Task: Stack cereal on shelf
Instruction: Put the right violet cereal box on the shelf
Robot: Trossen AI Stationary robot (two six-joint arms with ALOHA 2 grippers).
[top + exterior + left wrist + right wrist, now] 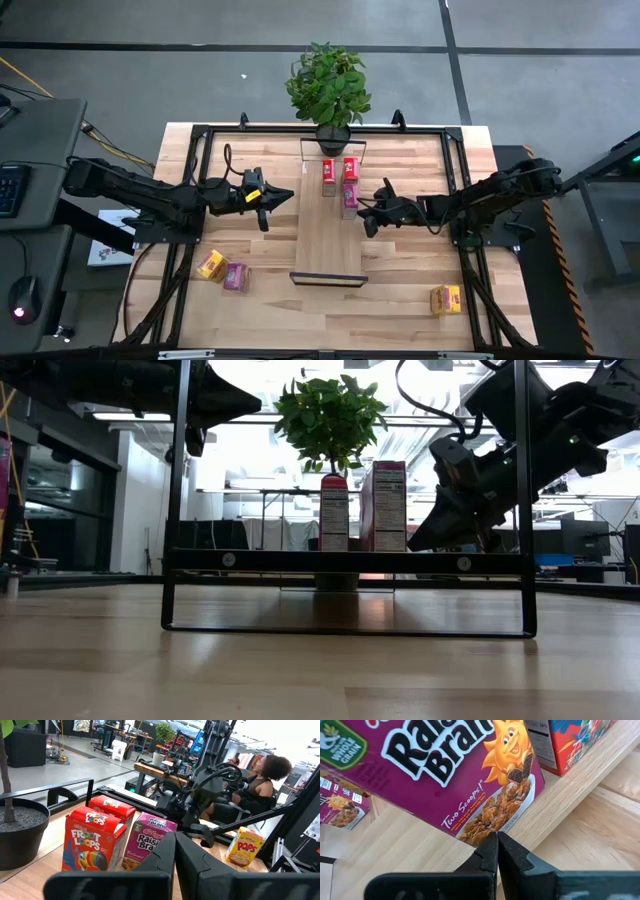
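We see the right pincer with its fingers pressed together and gripping nothing, hovering just off the shelf's right edge. Directly ahead of its tips stands a magenta Raisin Bran box; in the right wrist view this box fills most of the picture and is cut off at the top and left, so we cannot tell whether the tips touch it. Beyond it, farther from that pincer, two red Froot Loops boxes stand on the shelf near the potted plant.

The left pincer is likewise closed and empty, raised just off the shelf's left edge, pointing toward the same three boxes; its own fingers hide the lower part of the Raisin Bran box in the left wrist view.

Well behind and below the left pincer, a yellow box and a second magenta box lie on the counter, touching each other. Another yellow box lies well behind the right pincer, near the counter's front right. In the low view these loose boxes are out of sight. A seated person shows beyond the counter, partly hidden by the right arm.
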